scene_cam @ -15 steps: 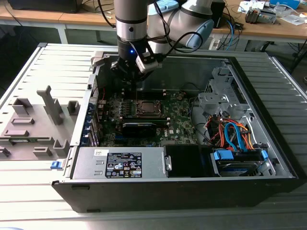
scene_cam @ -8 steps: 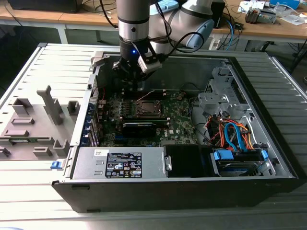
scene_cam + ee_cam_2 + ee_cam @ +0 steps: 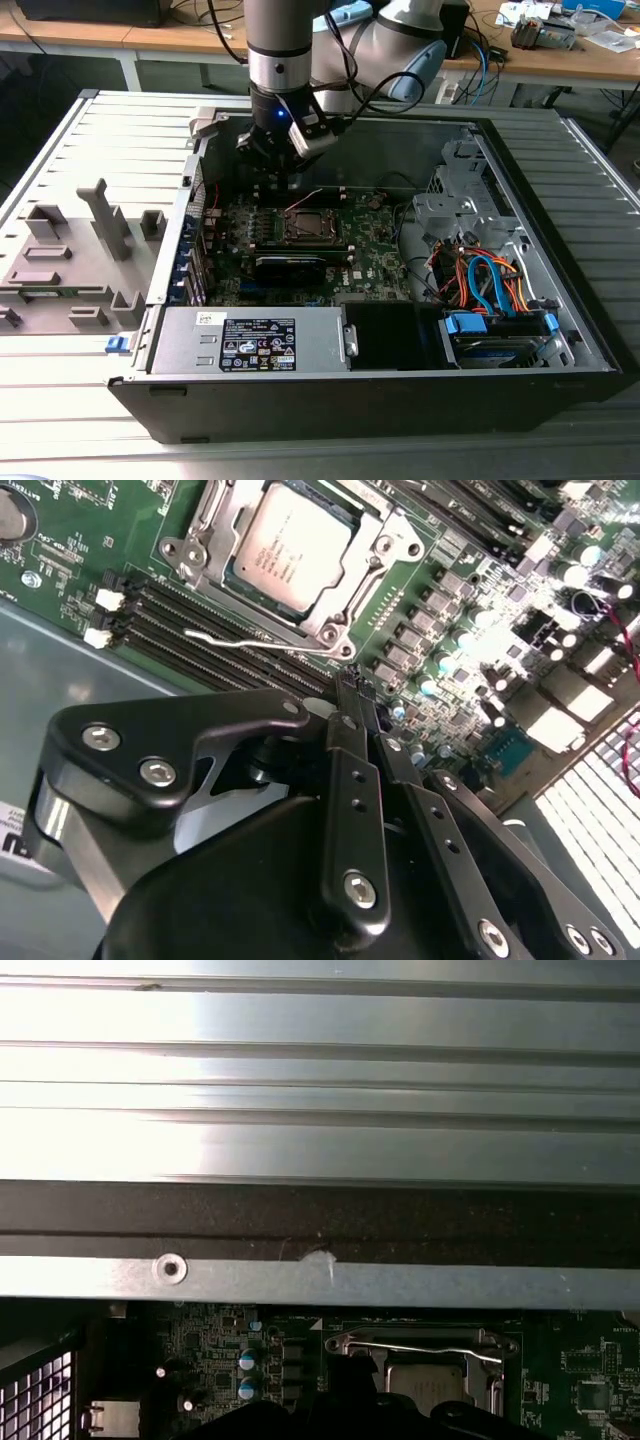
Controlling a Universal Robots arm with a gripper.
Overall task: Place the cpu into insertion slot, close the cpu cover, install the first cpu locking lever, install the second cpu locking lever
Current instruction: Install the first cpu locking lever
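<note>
Ribbed grey worktop (image 3: 60, 400), open black computer case (image 3: 400, 385). Silvery-grey square cpu (image 3: 292, 548) seated in dark-rimmed insertion slot (image 3: 345, 640), framed by the thin dark-silvery metal cpu cover (image 3: 395, 535). Claw (image 3: 350, 690) pressed together, empty; we'd approach the thin wire lever (image 3: 225, 640) squarely.

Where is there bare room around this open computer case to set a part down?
Bare ribbed table lies at the exterior view's right of the case. The grey fixture blocks crowd the opposite side. Inside, the gripper hangs over the cpu and cables fill the corner.
</note>
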